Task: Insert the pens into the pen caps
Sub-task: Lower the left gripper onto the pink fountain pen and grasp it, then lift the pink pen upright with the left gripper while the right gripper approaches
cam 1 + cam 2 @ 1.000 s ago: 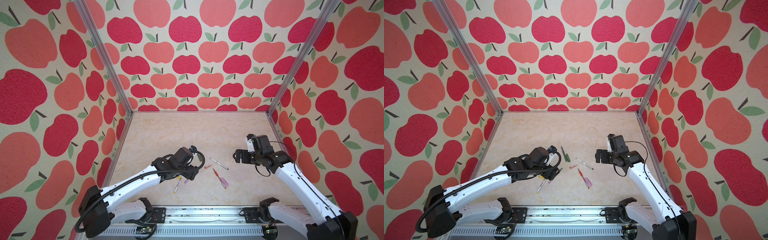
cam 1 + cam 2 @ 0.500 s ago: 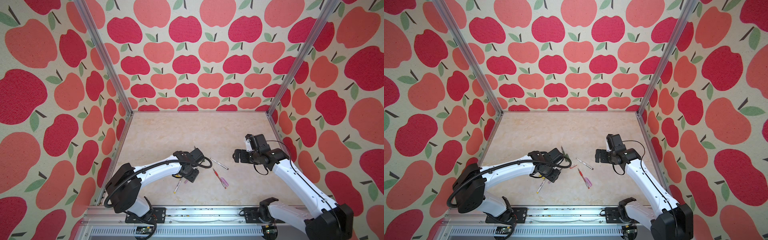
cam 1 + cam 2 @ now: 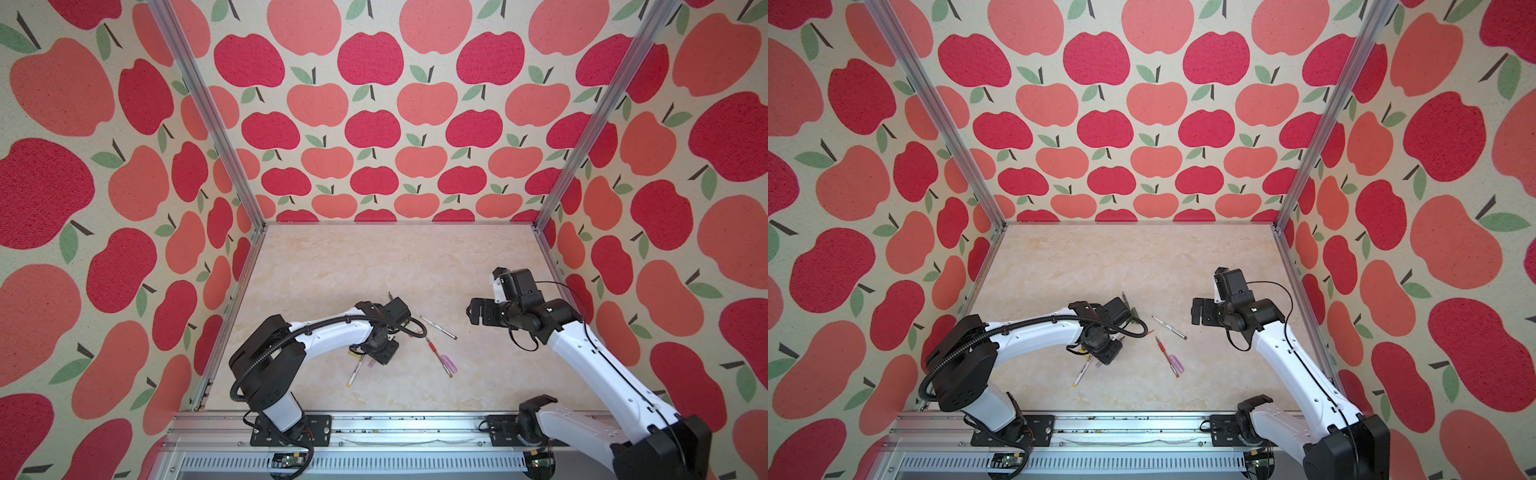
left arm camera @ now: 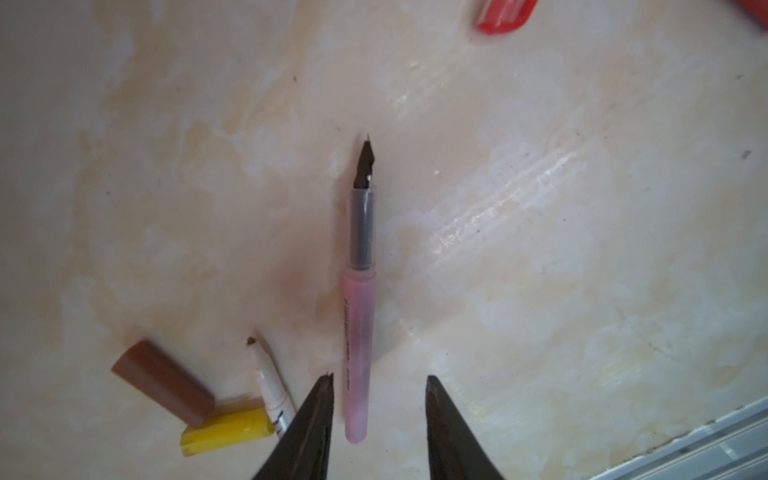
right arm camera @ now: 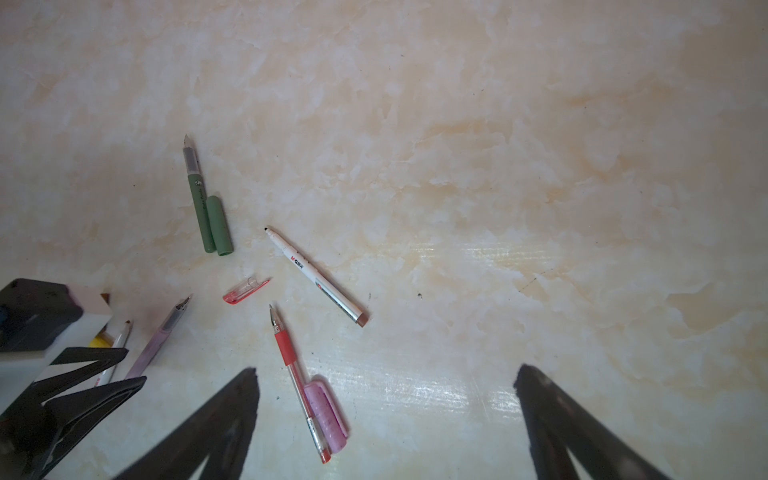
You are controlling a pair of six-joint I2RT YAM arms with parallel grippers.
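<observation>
The left gripper, jaws apart, straddles the lilac pen at the table's 7 o'clock; off-centre, closing may roll it askew or snag the white pen at its 9 o'clock.

5 uncapped pens & 5 caps lie flat, scattered.
</observation>
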